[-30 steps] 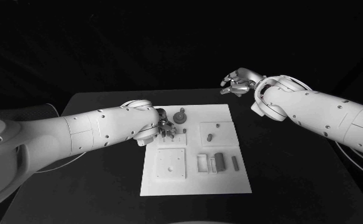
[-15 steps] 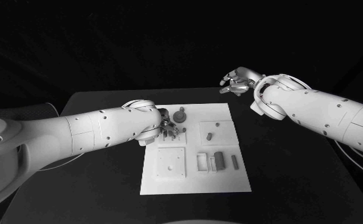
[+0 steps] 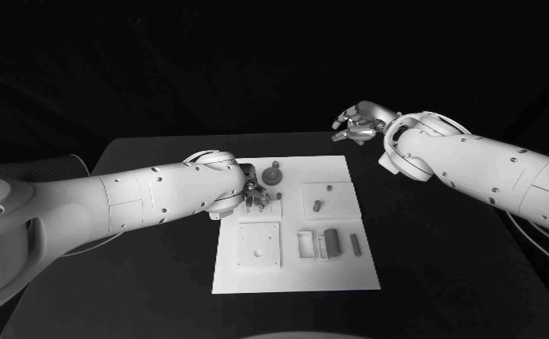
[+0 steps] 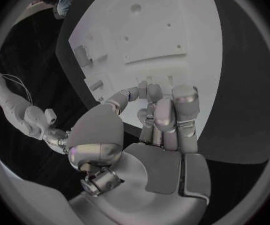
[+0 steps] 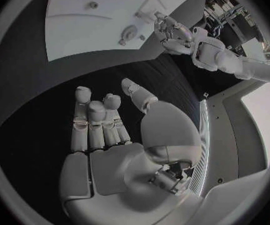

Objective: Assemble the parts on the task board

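The white task board (image 3: 343,271) lies in the middle of the black table. My left hand (image 3: 254,193) reaches down onto the board's far left part, fingers curled with their tips at the surface (image 4: 154,92); whether they pinch a piece is hidden. Just beyond it stands a round grey part (image 3: 272,175). A small peg (image 3: 328,189) and a short grey piece (image 3: 316,207) sit on a raised square. Two dark bars (image 3: 332,244) lie by a white frame (image 3: 305,245). My right hand (image 3: 360,126) hangs in the air past the board's far right corner, holding nothing.
A square plate with holes (image 3: 259,248) takes up the board's near left. The right wrist view shows the board (image 5: 78,35) and my left hand (image 5: 172,32) across dark table. Bare black table surrounds the board on all sides.
The left hand's fingers have shifted very slightly on the board. The right hand stays raised in the same place.
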Controlling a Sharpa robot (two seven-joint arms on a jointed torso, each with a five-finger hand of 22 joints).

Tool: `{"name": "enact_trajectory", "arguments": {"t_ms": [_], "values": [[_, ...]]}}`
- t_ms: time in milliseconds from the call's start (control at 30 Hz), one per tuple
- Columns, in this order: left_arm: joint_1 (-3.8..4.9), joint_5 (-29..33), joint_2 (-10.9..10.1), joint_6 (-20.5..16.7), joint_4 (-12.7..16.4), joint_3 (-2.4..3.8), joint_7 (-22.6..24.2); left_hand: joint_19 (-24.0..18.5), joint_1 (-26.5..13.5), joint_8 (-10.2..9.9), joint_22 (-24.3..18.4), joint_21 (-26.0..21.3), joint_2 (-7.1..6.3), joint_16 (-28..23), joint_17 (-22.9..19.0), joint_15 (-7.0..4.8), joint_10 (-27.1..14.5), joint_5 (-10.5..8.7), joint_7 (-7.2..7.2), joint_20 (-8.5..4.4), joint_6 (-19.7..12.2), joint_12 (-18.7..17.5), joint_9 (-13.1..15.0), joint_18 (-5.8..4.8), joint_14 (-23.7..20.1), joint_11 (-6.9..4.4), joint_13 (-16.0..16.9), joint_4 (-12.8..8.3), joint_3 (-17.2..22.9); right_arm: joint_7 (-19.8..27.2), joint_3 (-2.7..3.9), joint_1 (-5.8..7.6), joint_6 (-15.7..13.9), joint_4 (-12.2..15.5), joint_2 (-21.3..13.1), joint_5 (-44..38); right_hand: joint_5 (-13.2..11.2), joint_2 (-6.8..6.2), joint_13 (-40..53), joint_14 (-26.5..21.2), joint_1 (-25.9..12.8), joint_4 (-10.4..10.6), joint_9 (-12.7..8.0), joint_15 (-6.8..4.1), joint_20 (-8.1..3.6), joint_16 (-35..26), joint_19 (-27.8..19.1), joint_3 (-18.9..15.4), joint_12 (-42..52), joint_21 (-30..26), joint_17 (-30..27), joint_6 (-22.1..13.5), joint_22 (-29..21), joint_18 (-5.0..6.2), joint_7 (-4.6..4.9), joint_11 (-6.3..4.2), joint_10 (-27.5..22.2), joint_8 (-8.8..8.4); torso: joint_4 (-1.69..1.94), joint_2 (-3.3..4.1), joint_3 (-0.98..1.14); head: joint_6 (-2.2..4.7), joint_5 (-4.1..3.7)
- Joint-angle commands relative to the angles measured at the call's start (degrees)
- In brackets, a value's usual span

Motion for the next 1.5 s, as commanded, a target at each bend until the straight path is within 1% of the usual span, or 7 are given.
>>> {"name": "enact_trajectory", "arguments": {"t_ms": [33,333,600,833,1000,1200,1500], "values": [[-0.11,-1.65,0.12,1.05,0.11,0.04,-0.11,0.90,0.20,2.76,-0.10,-0.10,0.71,0.32,-0.08,-0.94,2.87,0.34,-1.13,-0.30,1.91,0.30,0.06,6.40,-0.35,-3.01,-0.08,-9.11,9.35,0.08,0.03,0.02,0.84,0.10,0.02,-0.41,0.32,0.12,-0.06,-0.22,0.57,-0.04,-0.09,-0.38,0.02,-0.09,-0.10,0.38,-0.02,-0.27,-0.07,0.33,0.42,0.65,0.47,-0.10,-0.36,0.00,0.02,-0.02,-0.03,0.20,-0.05],[-0.43,-1.74,0.14,1.16,0.09,0.04,-0.13,0.99,0.18,3.15,-0.13,-0.09,0.68,0.72,0.14,-1.02,2.96,0.51,-1.20,-0.32,1.87,0.60,-0.03,6.33,-0.04,-3.09,-0.15,-9.15,9.37,0.07,0.03,0.02,0.94,0.19,0.06,-0.85,0.35,0.15,-0.07,-0.23,0.55,-0.02,-0.10,-0.37,0.03,-0.08,-0.10,0.39,-0.02,-0.27,-0.08,0.33,0.43,0.65,0.47,-0.09,-0.37,0.01,0.02,-0.01,-0.02,0.01,0.07],[-0.53,-1.74,0.19,1.23,0.06,0.04,-0.13,1.02,0.04,3.39,-0.14,-0.09,0.68,0.86,0.19,-1.04,2.96,0.60,-1.23,-0.31,1.87,0.75,-0.09,6.28,0.04,-3.11,-0.20,-9.07,9.32,0.05,0.03,0.02,0.95,0.16,0.01,-0.86,0.36,0.15,-0.09,-0.25,0.56,-0.04,-0.10,-0.37,0.03,-0.08,-0.11,0.39,-0.01,-0.28,-0.08,0.33,0.44,0.65,0.47,-0.10,-0.38,0.01,0.02,-0.02,-0.04,0.03,0.00],[-0.72,-1.74,0.32,1.08,-0.20,0.04,-0.11,1.02,0.00,3.45,-0.15,-0.10,0.68,0.90,0.20,-1.04,2.96,0.62,-1.24,-0.31,1.86,0.78,-0.11,6.26,0.06,-3.12,-0.22,-9.06,9.32,0.06,0.03,0.02,0.99,0.25,0.04,-0.86,0.37,0.15,-0.09,-0.25,0.56,-0.04,-0.11,-0.37,0.03,-0.08,-0.12,0.40,-0.01,-0.28,-0.09,0.32,0.44,0.65,0.47,-0.09,-0.38,0.00,-0.04,-0.01,-0.03,0.03,0.00],[-0.77,-1.80,0.57,1.18,-0.22,0.04,-0.12,1.01,-0.02,3.50,-0.15,-0.11,0.69,0.90,0.17,-1.05,2.95,0.63,-1.24,-0.31,1.84,0.81,-0.12,6.25,0.04,-3.12,-0.24,-9.06,9.32,0.06,0.03,0.02,0.91,0.27,0.06,-0.86,0.38,0.15,-0.10,-0.26,0.56,-0.04,-0.11,-0.37,0.03,-0.07,-0.12,0.39,-0.01,-0.28,-0.09,0.31,0.45,0.65,0.47,-0.09,-0.39,0.00,-0.04,0.01,-0.05,-0.15,-0.06],[-0.94,-2.09,0.72,1.11,-0.49,0.04,-0.15,0.99,-0.22,3.70,-0.17,-0.13,0.63,1.15,0.39,-1.05,2.97,0.58,-1.26,-0.28,1.86,0.92,-0.17,6.19,0.19,-3.13,-0.30,-8.94,9.24,0.06,0.03,0.02,0.94,0.30,0.14,-0.88,0.39,0.15,-0.10,-0.26,0.57,-0.05,-0.12,-0.37,0.04,-0.07,-0.12,0.40,0.00,-0.28,-0.10,0.29,0.45,0.65,0.48,-0.09,-0.39,-0.01,0.02,-0.01,0.01,-0.25,-0.05],[-1.06,-2.55,0.61,1.02,-0.78,0.05,-0.17,0.94,-0.34,3.89,-0.20,-0.19,0.63,1.22,0.40,-1.07,2.98,0.57,-1.28,-0.24,1.83,1.01,-0.22,6.12,0.21,-3.15,-0.37,-8.87,9.24,0.04,0.03,0.02,0.98,0.27,0.02,-0.90,0.41,0.15,-0.11,-0.27,0.59,-0.06,-0.13,-0.37,0.04,-0.07,-0.13,0.41,0.00,-0.29,-0.10,0.27,0.46,0.65,0.48,-0.09,-0.40,-0.02,-0.04,-0.01,-0.04,-0.26,-0.06]]}}
